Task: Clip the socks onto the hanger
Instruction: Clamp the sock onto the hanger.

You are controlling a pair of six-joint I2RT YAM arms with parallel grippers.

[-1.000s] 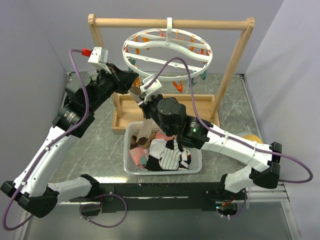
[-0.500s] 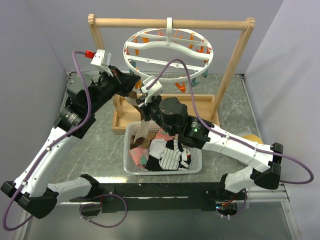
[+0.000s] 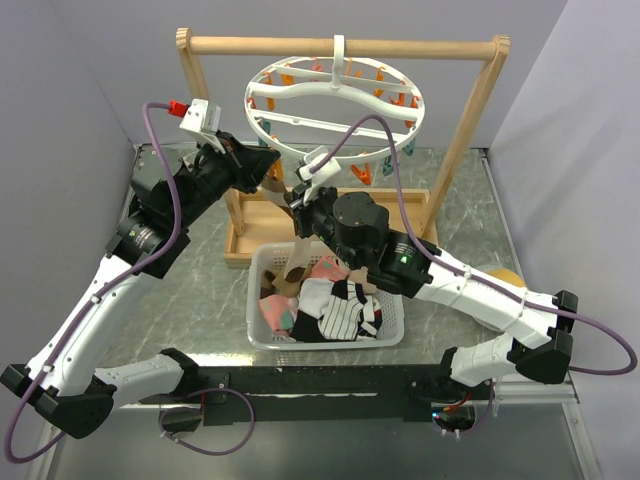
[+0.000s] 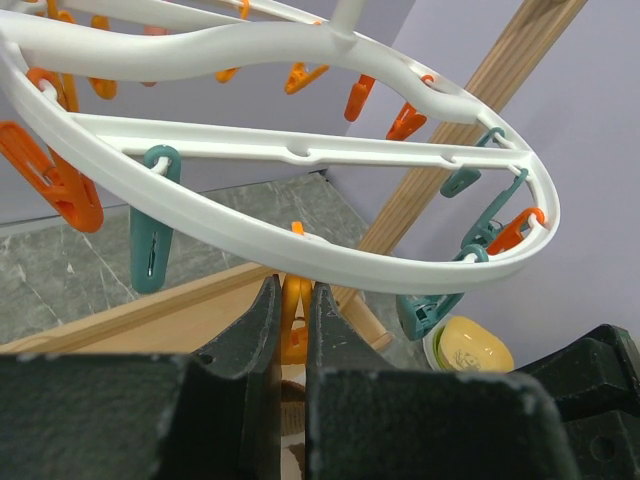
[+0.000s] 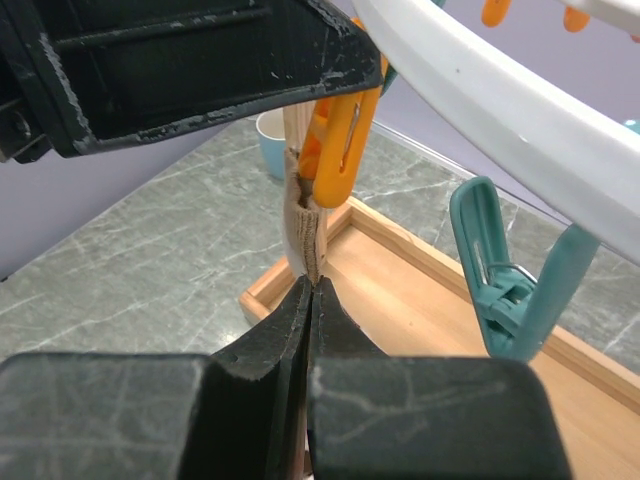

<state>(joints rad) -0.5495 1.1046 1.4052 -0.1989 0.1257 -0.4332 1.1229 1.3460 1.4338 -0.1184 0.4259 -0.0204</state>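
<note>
Left fingers (image 4: pixel 250 340) squeeze orange peg (image 4: pixel 294 318); right fingers (image 5: pixel 285 335) pinch tan sock (image 5: pixel 305 225) below.

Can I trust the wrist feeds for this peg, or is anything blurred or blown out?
Top external: evenly lit, sharp. Left wrist: hanger crisp; orange peg shaded between the dark, soft-focus fingers of the left end effector. Right wrist: peg and brown sock clear; hanger rim overhead bright, nearly washed out.

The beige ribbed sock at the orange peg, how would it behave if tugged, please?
Probably floppy: the beige ribbed fabric sock hangs limp into the white plastic basket. Likely light and compressible, pinched thin between the right gripper's shut jaws.
</note>
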